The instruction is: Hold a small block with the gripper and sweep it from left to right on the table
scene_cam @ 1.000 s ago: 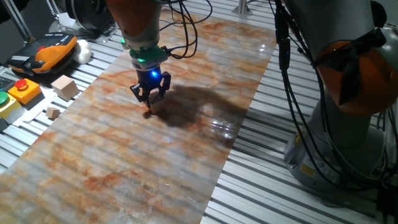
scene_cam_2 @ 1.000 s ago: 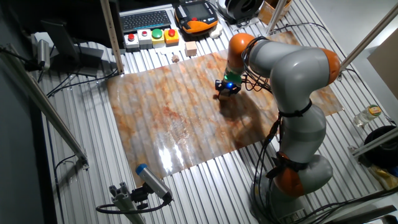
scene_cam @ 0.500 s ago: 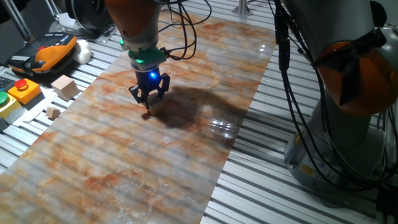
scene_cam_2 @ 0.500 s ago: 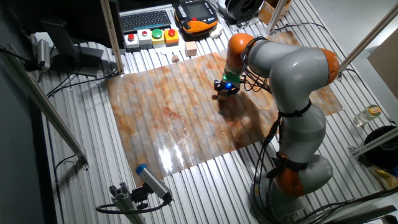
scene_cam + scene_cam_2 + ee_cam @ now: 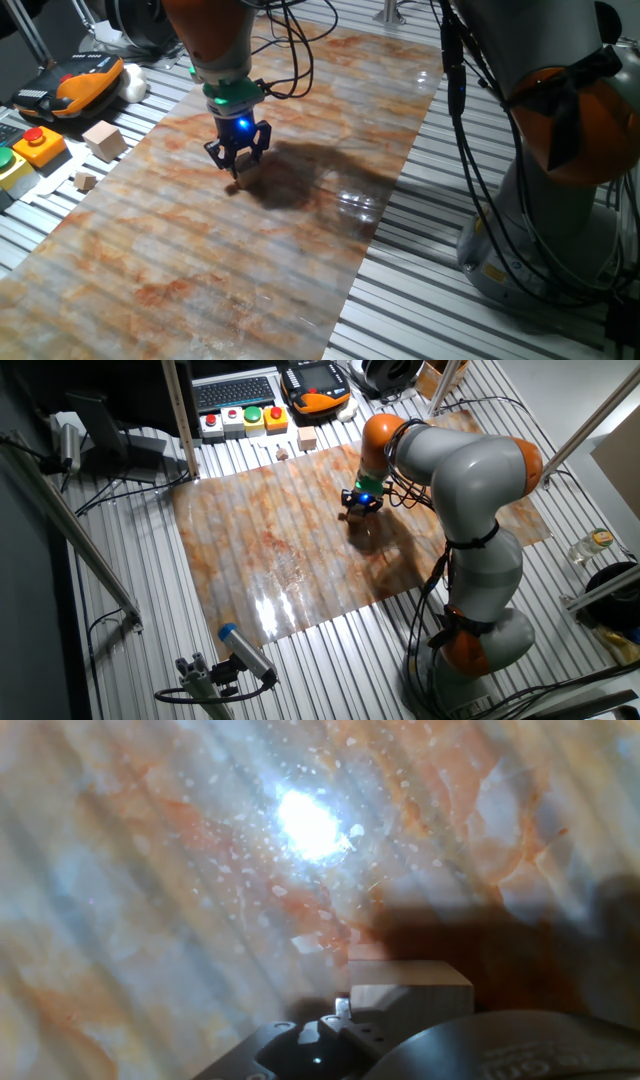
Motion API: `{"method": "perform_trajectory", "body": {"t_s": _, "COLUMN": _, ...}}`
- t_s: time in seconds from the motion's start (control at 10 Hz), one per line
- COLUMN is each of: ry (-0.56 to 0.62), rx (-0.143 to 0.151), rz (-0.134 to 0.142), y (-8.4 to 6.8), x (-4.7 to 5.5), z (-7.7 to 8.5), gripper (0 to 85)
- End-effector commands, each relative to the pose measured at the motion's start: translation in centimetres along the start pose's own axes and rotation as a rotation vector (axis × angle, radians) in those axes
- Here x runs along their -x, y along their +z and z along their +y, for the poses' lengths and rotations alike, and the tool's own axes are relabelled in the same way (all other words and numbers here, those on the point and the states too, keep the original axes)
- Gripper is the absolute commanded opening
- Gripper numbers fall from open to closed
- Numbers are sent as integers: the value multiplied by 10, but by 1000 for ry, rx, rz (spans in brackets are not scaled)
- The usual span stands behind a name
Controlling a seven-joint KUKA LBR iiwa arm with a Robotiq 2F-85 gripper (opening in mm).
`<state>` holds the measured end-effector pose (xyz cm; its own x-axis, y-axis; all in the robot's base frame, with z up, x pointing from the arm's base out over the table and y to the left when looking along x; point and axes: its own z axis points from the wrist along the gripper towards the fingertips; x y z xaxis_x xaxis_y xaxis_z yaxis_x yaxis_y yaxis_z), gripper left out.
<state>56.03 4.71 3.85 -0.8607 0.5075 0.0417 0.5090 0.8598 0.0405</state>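
The gripper [image 5: 236,166], a black claw with a blue light and a teal-green ring on the orange arm, points down onto the marbled mat [image 5: 250,250] near its middle. It is shut on the small block [image 5: 410,986], a light-brown wooden cube that fills the bottom of the hand view between the black fingers [image 5: 300,1045]. In one fixed view only a sliver of the small block [image 5: 237,178] shows under the claw, just above the mat. In the other fixed view the gripper [image 5: 358,508] is near the mat's middle, and the block is too small to make out.
A larger pale cube [image 5: 103,139] and a tiny cube [image 5: 85,181] lie on the slatted table left of the mat. Button boxes [image 5: 38,146] and an orange pendant [image 5: 80,80] stand further left. The robot's base [image 5: 560,200] and cables fill the right side.
The gripper has moved a little to the left and nearer across the mat, with the small block still in it.
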Motion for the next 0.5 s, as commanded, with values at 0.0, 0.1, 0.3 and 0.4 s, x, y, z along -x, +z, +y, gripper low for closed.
{"method": "perform_trajectory", "body": {"t_s": 0.0, "ry": 2, "rx": 0, "rz": -1, "y": 0, "x": 0, "z": 1, "gripper": 0}}
{"method": "perform_trajectory", "body": {"t_s": 0.1, "ry": 3, "rx": 0, "rz": -1, "y": 0, "x": -1, "z": 2, "gripper": 0}}
{"method": "perform_trajectory", "body": {"t_s": 0.3, "ry": 7, "rx": 1, "rz": -1, "y": 1, "x": -1, "z": 4, "gripper": 0}}
{"method": "perform_trajectory", "body": {"t_s": 0.4, "ry": 8, "rx": 2, "rz": 1, "y": 1, "x": -2, "z": 4, "gripper": 0}}
